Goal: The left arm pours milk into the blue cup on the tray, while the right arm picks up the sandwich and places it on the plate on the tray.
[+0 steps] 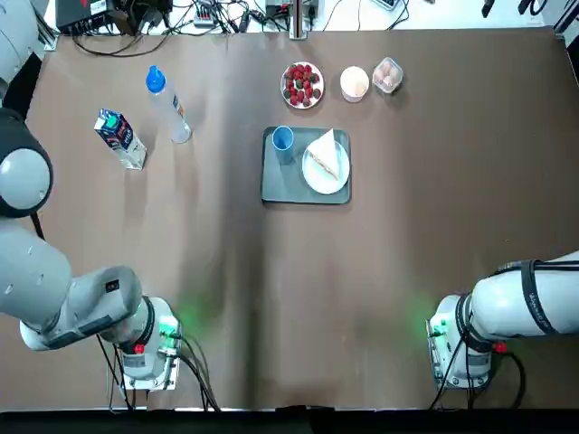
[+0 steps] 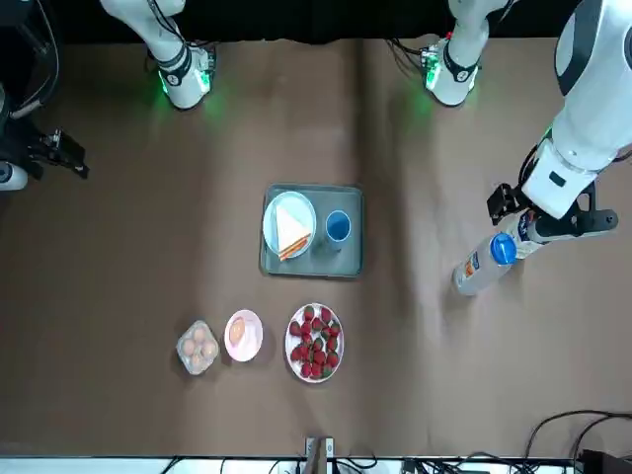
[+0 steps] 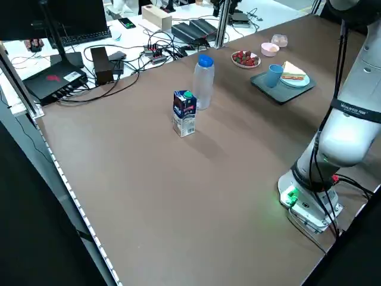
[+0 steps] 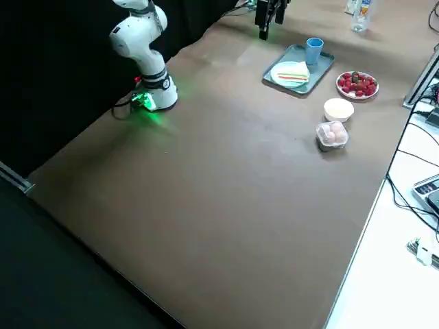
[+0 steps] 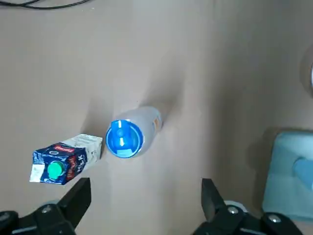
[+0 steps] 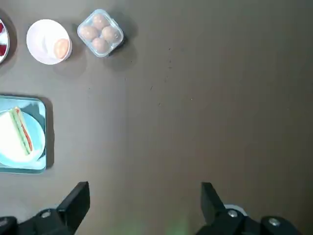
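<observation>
Brown table [image 1: 380, 298], cables along far edge. Sandwich [image 1: 326, 157] lay on plate [image 1: 327, 172] on tray [image 1: 280, 185], blue cup [image 1: 282, 138] beside plate. Milk [image 1: 119, 138] stood upright well left of tray, near clear bottle [image 1: 168, 106]. Left gripper [image 5: 145, 196] hovered above bottle and milk, fingers apart, empty. Right gripper [image 6: 145, 198] raised right of tray, fingers spread, empty.

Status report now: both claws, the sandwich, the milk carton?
Both claws open, empty: left claw above table, right claw clear of tray. Sandwich on plate. Milk carton upright beside bottle.
</observation>
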Robot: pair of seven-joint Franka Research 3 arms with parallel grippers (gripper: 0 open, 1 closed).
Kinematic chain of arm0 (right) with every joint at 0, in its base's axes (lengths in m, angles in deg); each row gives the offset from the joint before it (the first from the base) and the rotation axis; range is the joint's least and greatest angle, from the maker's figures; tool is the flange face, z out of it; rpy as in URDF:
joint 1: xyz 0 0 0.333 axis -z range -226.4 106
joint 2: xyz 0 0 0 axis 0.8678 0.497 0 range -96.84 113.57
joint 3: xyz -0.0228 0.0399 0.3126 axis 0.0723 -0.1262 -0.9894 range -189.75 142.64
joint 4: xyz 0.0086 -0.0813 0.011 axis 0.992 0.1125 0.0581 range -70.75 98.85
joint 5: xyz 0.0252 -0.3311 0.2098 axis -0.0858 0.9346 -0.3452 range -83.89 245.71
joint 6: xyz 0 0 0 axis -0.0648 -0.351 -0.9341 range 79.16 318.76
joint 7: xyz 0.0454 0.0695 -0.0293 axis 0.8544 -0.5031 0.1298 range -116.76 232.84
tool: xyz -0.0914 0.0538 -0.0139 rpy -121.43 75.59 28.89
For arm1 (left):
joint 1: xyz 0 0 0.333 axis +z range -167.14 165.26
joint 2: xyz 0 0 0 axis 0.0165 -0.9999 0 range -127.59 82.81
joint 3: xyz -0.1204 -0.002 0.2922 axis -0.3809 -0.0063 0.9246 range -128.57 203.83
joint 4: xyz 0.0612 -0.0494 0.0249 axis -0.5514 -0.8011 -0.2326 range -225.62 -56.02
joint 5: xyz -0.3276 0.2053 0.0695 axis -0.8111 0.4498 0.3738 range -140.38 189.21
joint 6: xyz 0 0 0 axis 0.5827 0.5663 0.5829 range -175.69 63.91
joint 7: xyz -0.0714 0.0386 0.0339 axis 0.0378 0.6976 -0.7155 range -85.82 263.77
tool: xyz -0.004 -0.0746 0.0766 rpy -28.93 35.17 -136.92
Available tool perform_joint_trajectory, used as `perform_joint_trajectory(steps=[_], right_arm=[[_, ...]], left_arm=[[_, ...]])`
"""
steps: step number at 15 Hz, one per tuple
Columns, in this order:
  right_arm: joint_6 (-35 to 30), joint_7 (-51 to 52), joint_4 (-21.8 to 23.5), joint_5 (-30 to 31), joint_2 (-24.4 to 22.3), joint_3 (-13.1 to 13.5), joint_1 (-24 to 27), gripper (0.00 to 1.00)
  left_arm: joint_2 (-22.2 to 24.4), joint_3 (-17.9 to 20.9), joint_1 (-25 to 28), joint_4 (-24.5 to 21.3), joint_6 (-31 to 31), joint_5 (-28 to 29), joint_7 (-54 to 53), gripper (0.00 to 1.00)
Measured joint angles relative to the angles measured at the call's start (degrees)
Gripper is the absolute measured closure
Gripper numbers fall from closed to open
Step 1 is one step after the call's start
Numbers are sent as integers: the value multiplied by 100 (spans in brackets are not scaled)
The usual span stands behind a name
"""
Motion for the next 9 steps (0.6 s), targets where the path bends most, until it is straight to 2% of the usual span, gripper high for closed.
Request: perform_joint_trajectory(steps=[1,2,3,4,6,9], right_arm=[[-11,0,0,-1,-3,-4,-1,0],[-34,0,0,-1,-3,-9,-2,0],[-91,0,1,-2,-3,-21,-2,0],[-99,0,1,-5,-3,-28,-3,0],[-104,0,1,-30,-3,-37,-3,0],[-113,0,2,-75,-3,-30,-3,0]], left_arm=[[-32,132,-152,79,1,0,149,0],[-37,446,-449,131,2,0,263,0],[18,1506,-1371,230,9,-133,451,0],[85,1991,-1743,260,21,-297,481,0],[296,2372,-1940,184,65,-451,456,0],[670,2438,-1940,-152,58,-487,323,0]])
